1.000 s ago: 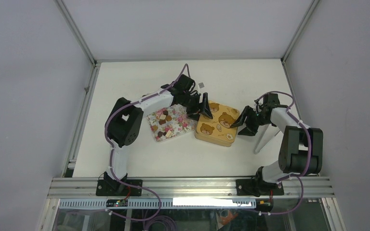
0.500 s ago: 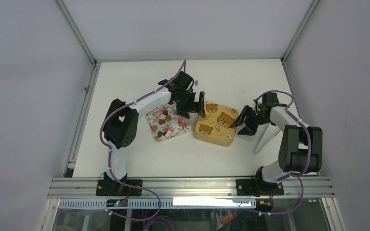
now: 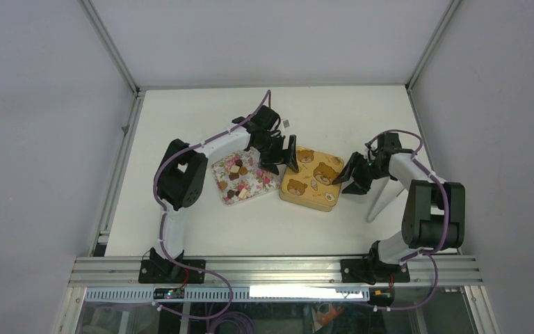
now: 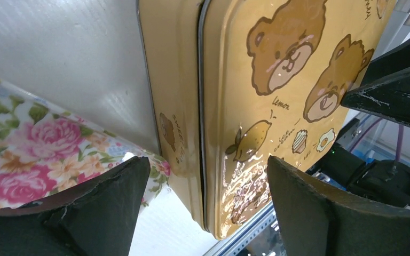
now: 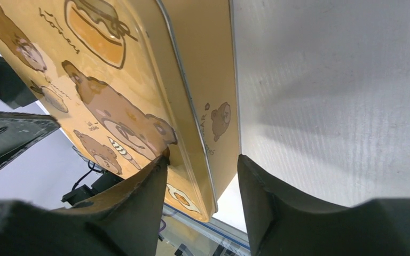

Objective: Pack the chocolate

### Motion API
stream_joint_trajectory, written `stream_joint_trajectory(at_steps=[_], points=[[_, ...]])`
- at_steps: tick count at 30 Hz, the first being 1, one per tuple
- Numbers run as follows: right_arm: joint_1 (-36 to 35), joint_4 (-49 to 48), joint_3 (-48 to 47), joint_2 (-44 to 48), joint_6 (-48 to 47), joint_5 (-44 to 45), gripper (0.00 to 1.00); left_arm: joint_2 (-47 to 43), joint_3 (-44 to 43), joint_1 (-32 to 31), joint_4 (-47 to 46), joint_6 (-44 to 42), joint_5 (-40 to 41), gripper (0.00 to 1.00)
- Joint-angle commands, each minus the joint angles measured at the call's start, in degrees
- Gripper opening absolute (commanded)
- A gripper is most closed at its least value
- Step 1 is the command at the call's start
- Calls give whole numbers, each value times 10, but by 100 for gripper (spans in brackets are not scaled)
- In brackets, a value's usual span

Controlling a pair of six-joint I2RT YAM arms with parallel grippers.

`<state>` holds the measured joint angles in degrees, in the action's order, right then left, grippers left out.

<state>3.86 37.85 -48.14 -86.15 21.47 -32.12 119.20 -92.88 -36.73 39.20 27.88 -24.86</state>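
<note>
Top external view: your left arm (image 3: 205,147) stretches up and right from its base, elbow bent at centre left. Its left gripper (image 3: 285,158) hangs at the left edge of the tin (image 3: 313,182), fingers spread. Your right arm (image 3: 417,182) folds in from the right, and the right gripper (image 3: 346,175) sits at the tin's right edge, also spread. The chocolate (image 3: 235,172) lies in the floral tray (image 3: 264,184), just left of the tin near frame centre, on the white table (image 3: 201,111). A small grey item (image 3: 286,123) lies above the left gripper; you cannot tell what it is.

Left wrist view: the 2 fingers (image 4: 85,208) frame the tin's side wall and lid seam. A tray corner shows at lower left, just beside the tin. The right gripper's dark fingers cross the upper right, beyond the lid.

Right wrist view: the jaws straddle the tin's rim, 1 fingertip over the lid, the other over bare table. Whether either touches the tin, you cannot tell.

Only the top view shows the chocolate; only the wrist views show the lid seated on its base.
</note>
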Motion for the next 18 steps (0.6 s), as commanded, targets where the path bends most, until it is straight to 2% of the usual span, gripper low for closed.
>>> stream_joint_trajectory(at_steps=[1,8,18], points=[[-9,-4,-17,-15,5,28,50,12,6,11,-51,23,-76,81],[-32,-16,-26,-27,19,13,38,12,22,11,-88,45,-109,57],[-73,-22,-42,-26,33,7,31,18,31,10,-102,57,-125,39]])
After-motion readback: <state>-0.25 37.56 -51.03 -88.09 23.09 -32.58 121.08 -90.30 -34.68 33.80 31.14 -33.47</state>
